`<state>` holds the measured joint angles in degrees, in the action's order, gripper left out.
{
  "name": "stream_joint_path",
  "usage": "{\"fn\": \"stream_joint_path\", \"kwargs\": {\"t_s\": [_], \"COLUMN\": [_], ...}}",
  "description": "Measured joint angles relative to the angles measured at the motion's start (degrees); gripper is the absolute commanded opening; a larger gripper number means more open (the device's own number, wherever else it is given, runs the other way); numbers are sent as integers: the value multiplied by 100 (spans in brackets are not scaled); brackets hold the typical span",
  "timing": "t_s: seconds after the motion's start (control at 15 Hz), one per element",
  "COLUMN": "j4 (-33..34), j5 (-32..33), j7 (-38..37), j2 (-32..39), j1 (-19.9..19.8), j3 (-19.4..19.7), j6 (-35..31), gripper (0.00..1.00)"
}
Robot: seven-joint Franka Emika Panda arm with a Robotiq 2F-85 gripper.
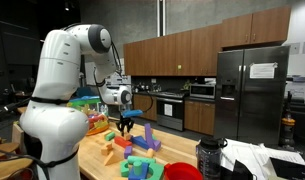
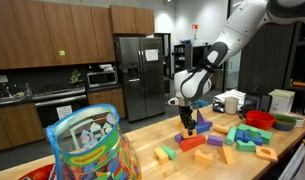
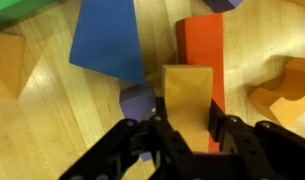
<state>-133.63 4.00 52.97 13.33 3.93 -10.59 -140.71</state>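
Note:
My gripper is shut on a tan wooden block and holds it just above the wooden table. In the wrist view a red-orange block lies right behind it, a small purple block to its left and a blue wedge farther left. In both exterior views the gripper points down over the scattered coloured blocks.
An orange arch block lies at the right and an orange block at the left in the wrist view. A clear tub of toys stands near the camera. Red and green bowls sit at the table's end. A dark bottle and white papers lie nearby.

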Motion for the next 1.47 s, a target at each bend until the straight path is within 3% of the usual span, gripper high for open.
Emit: {"fn": "stream_joint_path", "kwargs": {"t_s": [0.47, 1.2, 1.47], "j4": [-260, -456, -602], "j5": [198, 1745, 2028], "j7": [-498, -1589, -1851], "j2": [-198, -262, -363], "j1": [310, 505, 595], "j3": [-56, -38, -42], "j6": [-104, -93, -91], "gripper": [16, 16, 16]}}
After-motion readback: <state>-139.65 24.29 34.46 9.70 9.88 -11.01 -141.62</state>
